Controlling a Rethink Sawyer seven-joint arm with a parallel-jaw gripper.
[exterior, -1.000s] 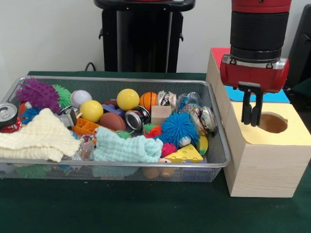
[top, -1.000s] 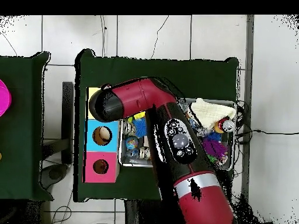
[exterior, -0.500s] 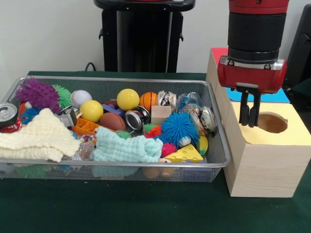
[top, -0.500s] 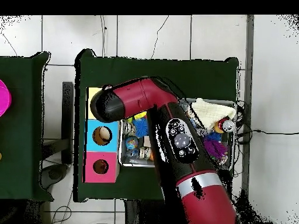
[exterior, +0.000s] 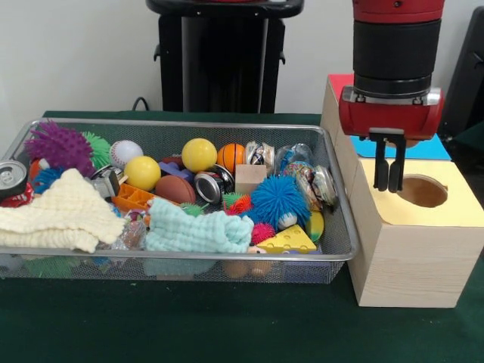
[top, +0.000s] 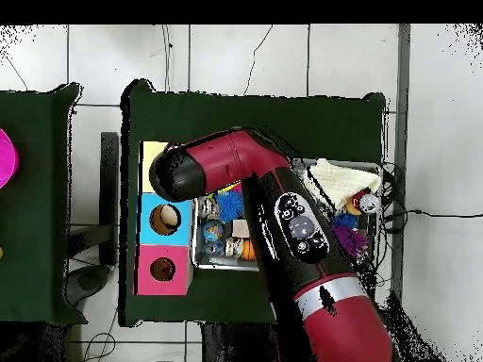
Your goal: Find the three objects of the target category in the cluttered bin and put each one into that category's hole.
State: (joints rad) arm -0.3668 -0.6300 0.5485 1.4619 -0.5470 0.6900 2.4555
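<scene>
My gripper (exterior: 390, 187) hangs over the wooden box (exterior: 412, 257), just left of the round hole (exterior: 422, 190) in its yellow top. Its fingers are closed, with nothing between them. The mesh bin (exterior: 181, 255) to the left holds two yellow balls (exterior: 199, 154), a baseball (exterior: 125, 153), a small basketball (exterior: 231, 157) and a brown football (exterior: 175, 189) among other clutter. In the overhead view the arm's head (top: 174, 174) hides the gripper and most of the yellow section. The blue hole (top: 165, 219) and the red hole (top: 162, 270) show there.
Also in the bin are a blue fuzzy ball (exterior: 278, 200), a purple spiky ball (exterior: 59, 146), a cream cloth (exterior: 64, 212), a teal cloth (exterior: 197, 231), a cheese wedge (exterior: 287, 240), a wooden cube (exterior: 249, 178) and a can (exterior: 10, 178). The arm spans the bin in the overhead view.
The gripper has stayed at the same height above the yellow top and its fingers have stayed closed. In the overhead view the arm's elbow has swung somewhat to the right.
</scene>
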